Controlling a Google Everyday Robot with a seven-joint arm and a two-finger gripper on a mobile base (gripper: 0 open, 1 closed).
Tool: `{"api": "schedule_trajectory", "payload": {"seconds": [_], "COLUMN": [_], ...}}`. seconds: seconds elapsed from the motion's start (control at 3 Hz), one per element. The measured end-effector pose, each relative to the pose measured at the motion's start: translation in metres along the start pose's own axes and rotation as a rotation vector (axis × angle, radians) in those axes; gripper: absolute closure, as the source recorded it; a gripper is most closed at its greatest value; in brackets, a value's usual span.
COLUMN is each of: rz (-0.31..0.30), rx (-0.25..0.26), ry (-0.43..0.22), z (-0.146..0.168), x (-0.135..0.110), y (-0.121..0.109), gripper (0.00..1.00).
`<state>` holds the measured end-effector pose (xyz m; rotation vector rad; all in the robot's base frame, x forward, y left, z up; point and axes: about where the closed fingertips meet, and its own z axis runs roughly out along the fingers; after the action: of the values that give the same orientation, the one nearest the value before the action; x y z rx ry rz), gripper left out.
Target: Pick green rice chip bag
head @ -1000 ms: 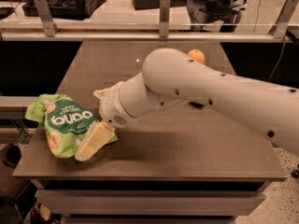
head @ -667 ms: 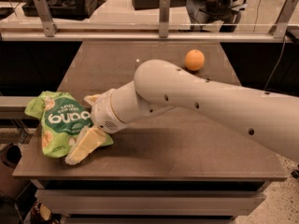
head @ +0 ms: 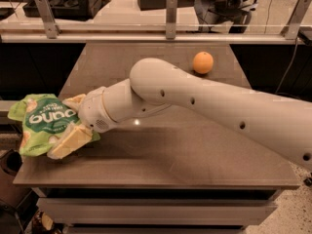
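The green rice chip bag [head: 45, 123] is a crinkly bright green bag with white lettering. It lies at the left edge of the table [head: 161, 155] and partly overhangs it. My gripper [head: 71, 122] is at the bag's right end, low over the table. It is open, with one tan finger [head: 68, 141] in front of the bag and the other [head: 74, 101] behind it, so the bag's right part sits between them. My white arm [head: 204, 101] reaches in from the right across the table.
An orange [head: 203, 62] sits at the far right of the table. A rail with metal posts [head: 170, 16] runs along the table's far side. Desks and equipment stand beyond it. The floor shows at the left and lower right.
My gripper has pushed further left onto the bag, and the bag has slid left toward the table edge. The arm has swung clear of the orange, which now shows fully.
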<state>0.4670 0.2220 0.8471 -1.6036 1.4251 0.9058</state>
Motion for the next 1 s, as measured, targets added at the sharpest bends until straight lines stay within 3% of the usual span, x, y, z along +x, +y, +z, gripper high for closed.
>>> {"api": "schedule_trajectory", "payload": {"seconds": [0.67, 1.0], "rz": [-0.006, -0.009], "rx": [-0.004, -0.007], "ry": [-0.001, -0.001], "z": [0.0019, 0.003], "x": [-0.0029, -0.004], "y": [0.0017, 0.0029], "gripper": [0.87, 1.0]}}
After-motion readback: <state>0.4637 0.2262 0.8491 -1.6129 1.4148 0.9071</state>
